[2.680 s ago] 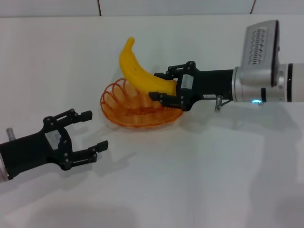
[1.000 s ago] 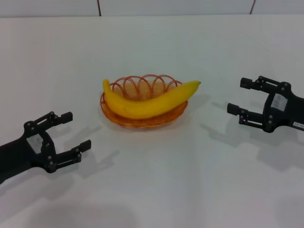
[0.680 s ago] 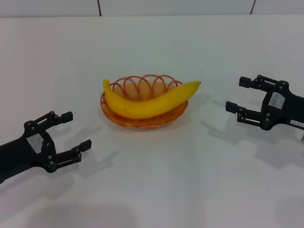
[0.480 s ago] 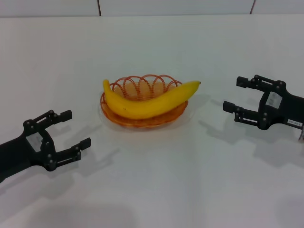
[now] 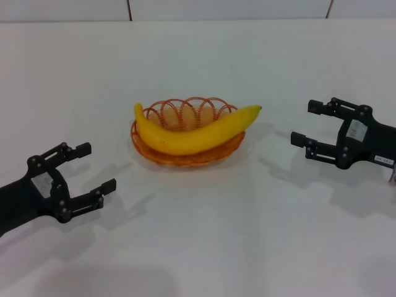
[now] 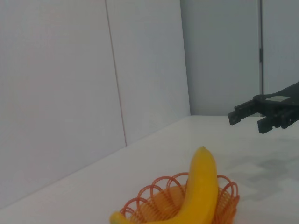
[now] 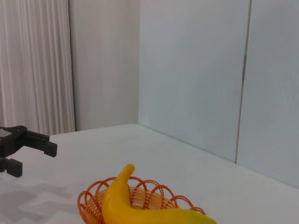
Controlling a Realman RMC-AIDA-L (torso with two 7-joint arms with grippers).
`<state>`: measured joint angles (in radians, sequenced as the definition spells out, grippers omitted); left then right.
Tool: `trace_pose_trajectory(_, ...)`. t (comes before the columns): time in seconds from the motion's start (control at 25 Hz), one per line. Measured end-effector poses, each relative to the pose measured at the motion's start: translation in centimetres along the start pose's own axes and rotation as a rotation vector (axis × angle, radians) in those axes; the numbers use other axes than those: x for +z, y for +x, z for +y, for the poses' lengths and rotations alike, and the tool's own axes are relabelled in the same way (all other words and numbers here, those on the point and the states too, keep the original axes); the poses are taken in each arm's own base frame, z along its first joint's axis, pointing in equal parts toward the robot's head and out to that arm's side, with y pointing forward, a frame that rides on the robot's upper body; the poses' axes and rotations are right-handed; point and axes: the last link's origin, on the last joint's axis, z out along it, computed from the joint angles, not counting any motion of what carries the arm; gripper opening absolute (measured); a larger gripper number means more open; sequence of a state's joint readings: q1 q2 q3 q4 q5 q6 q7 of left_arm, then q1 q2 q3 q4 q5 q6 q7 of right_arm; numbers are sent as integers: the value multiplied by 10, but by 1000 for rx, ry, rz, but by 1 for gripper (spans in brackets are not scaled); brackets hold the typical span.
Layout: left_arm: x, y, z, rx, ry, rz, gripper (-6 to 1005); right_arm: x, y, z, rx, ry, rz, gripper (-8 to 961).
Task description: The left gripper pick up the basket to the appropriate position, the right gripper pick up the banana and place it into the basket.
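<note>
The yellow banana [image 5: 192,132] lies across the orange wire basket [image 5: 185,111] in the middle of the white table. It also shows in the left wrist view [image 6: 198,196] and the right wrist view [image 7: 140,210], lying in the basket [image 6: 159,205] [image 7: 93,196]. My left gripper [image 5: 96,167] is open and empty, low at the left, apart from the basket. My right gripper [image 5: 304,122] is open and empty at the right, level with the basket and apart from it. Each shows far off in the other arm's wrist view: the right gripper [image 6: 247,116], the left gripper [image 7: 32,156].
The white table [image 5: 204,235] spreads wide around the basket. A pale panelled wall [image 5: 229,8] runs along the table's far edge.
The right gripper has let go of the banana, which now lies in the basket, and has drawn back to the right. The left gripper has drawn back to the left.
</note>
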<state>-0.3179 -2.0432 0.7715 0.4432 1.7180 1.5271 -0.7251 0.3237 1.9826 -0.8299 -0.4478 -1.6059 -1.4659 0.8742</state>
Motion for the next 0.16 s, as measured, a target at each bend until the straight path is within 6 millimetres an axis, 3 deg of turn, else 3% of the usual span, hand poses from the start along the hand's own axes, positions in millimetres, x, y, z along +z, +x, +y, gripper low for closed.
trace_pose_trajectory(0.16,0,0,0,0,-1,1,831,0,0,0,-1,-1,1,763)
